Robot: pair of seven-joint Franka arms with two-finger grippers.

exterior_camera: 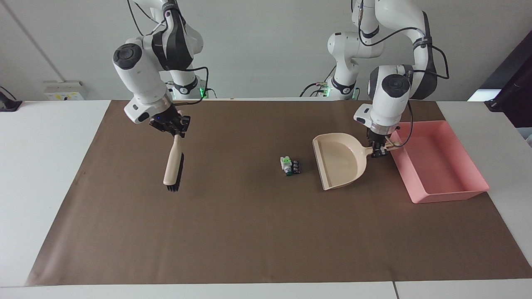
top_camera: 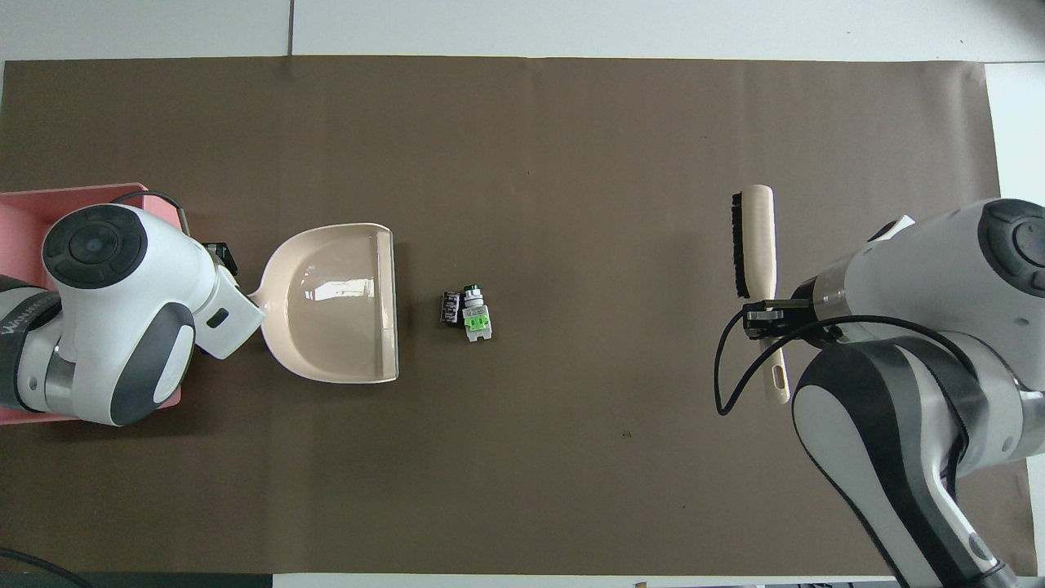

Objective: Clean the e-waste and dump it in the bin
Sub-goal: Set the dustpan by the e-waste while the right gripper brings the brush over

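Note:
The e-waste (exterior_camera: 290,166) (top_camera: 468,314), a white-and-green part with small black parts against it, lies on the brown mat near the middle. My left gripper (exterior_camera: 378,150) is shut on the handle of the beige dustpan (exterior_camera: 341,164) (top_camera: 335,306), whose open mouth faces the e-waste a short gap away. The pink bin (exterior_camera: 451,195) (top_camera: 49,196) sits beside the dustpan at the left arm's end. My right gripper (exterior_camera: 176,129) (top_camera: 767,314) is shut on the handle of a brush (exterior_camera: 172,168) (top_camera: 755,241), which is held roughly level over the mat.
A brown mat (exterior_camera: 249,232) covers most of the white table. Bare mat lies between the brush and the e-waste. The left arm's wrist hides part of the bin in the overhead view.

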